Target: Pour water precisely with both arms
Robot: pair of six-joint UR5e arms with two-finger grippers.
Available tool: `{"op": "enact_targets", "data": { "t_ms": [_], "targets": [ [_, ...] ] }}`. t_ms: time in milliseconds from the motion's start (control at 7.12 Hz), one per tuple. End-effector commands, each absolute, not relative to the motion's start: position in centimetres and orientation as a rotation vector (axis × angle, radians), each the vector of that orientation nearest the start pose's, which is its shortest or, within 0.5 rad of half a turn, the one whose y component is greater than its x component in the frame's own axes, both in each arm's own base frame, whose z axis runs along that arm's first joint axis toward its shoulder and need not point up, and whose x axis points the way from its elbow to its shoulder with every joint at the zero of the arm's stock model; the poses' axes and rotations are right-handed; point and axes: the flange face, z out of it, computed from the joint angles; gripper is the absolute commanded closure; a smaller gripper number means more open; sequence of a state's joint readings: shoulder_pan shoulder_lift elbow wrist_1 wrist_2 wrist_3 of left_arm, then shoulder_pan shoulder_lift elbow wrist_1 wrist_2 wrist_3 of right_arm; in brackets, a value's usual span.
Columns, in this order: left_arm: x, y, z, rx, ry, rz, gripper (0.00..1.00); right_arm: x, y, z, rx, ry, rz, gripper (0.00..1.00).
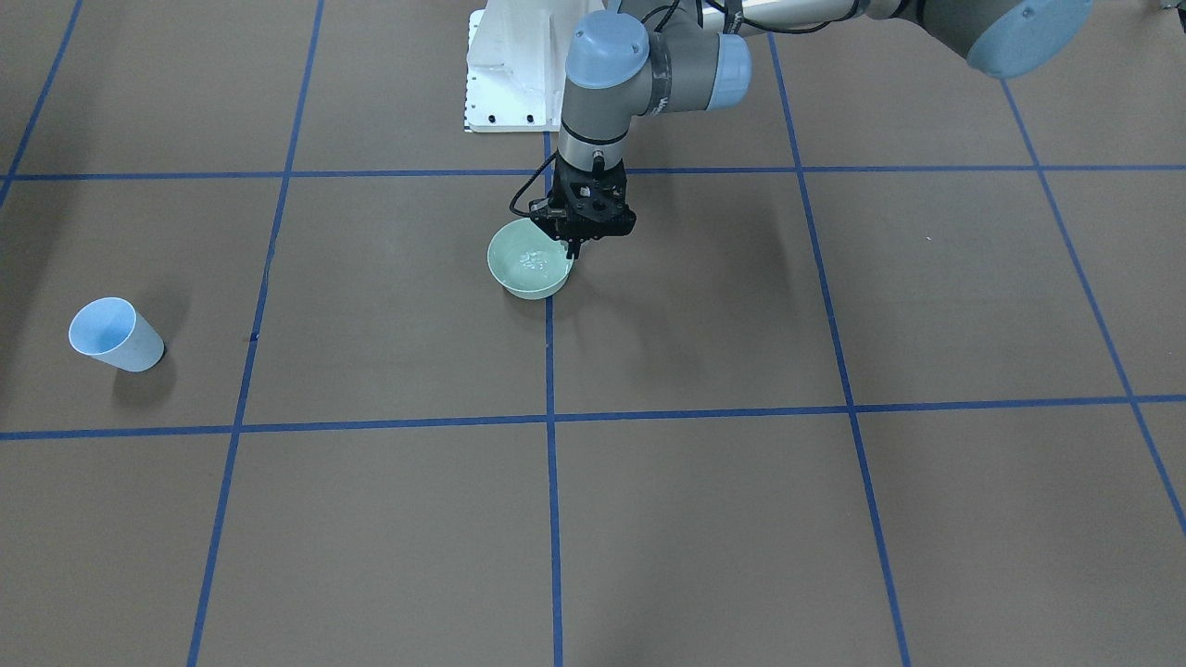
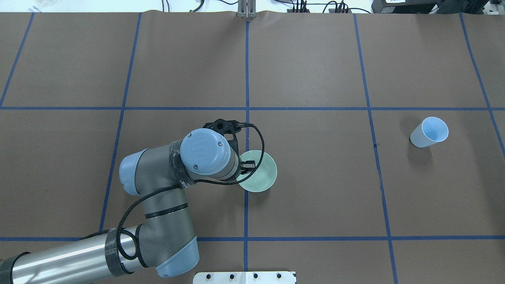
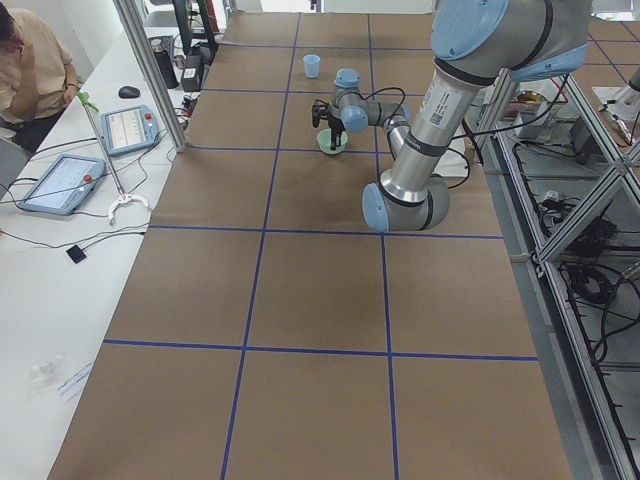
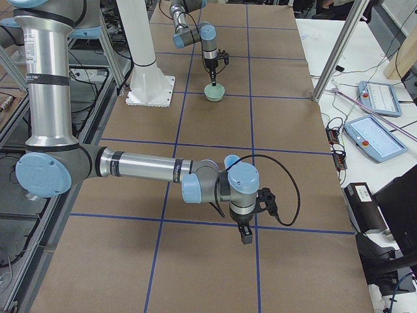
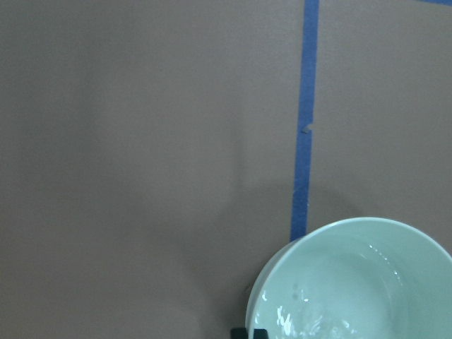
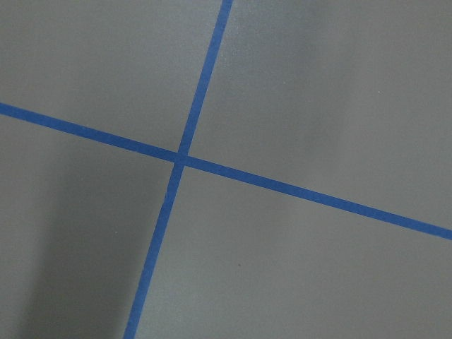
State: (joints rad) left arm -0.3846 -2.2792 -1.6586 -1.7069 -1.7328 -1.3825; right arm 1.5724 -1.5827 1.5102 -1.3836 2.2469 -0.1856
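**Left tool at the bowl's rim, cup far off to the robot's right**

Brown bench (image 2: 315, 59) gridded with blue tape (image 2: 246, 79), shown from above, from across and from both ends.

Left arm (image 2: 165, 205) bent in from the robot's left, wrist pointing straight down over the middle of the bench. Right arm (image 4: 143, 166) clearly visible only from the right end, held low over that end, well apart from everything else.

Mint-green bowl (image 2: 264, 177) sitting on the bench, touching the centre tape line. Pale blue cup (image 2: 429, 132) upright, mouth up, seemingly empty, well apart from the bowl.

Left tool (image 1: 573, 245) drawn narrow across the bowl's rim on the side toward the robot's left, one finger (image 2: 248, 165) inside the bowl, apparently pinching the wall. Right tool (image 4: 244, 235) pointing down, nothing visibly held; opening impossible to judge from this single side view.

Smallest of all, the water (image 1: 533, 261): a shallow pool of whitish glints in the bowl's bottom.

For the pour, as a judgement: cup directly to the robot's right of the bowl, axis vertical, nearer the right arm than the left. Probably either a long sideways carry of the bowl or a fetch of the cup by the right arm.
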Motion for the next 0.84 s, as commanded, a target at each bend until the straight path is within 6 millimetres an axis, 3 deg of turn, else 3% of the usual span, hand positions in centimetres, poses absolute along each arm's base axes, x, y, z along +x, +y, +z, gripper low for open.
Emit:
{"op": "enact_targets", "data": {
  "t_ms": [0,140,281,702],
  "targets": [
    [55.6,-37.6,17.4,0.167,0.973,0.003,1.00,7.2,-49.0,68.5,0.166,-0.664,-0.213,0.00],
    [52.8,-39.6,19.6,0.175,0.957,0.040,1.00,7.2,-49.0,68.6,0.165,-0.663,-0.214,0.00],
    [48.8,-41.3,23.0,0.173,0.937,0.086,1.00,7.2,-49.0,68.6,0.165,-0.661,-0.214,0.00],
    [35.3,-46.6,34.4,0.216,0.850,0.229,1.00,7.2,-48.8,68.8,0.164,-0.661,-0.219,0.00]
  ]
}}
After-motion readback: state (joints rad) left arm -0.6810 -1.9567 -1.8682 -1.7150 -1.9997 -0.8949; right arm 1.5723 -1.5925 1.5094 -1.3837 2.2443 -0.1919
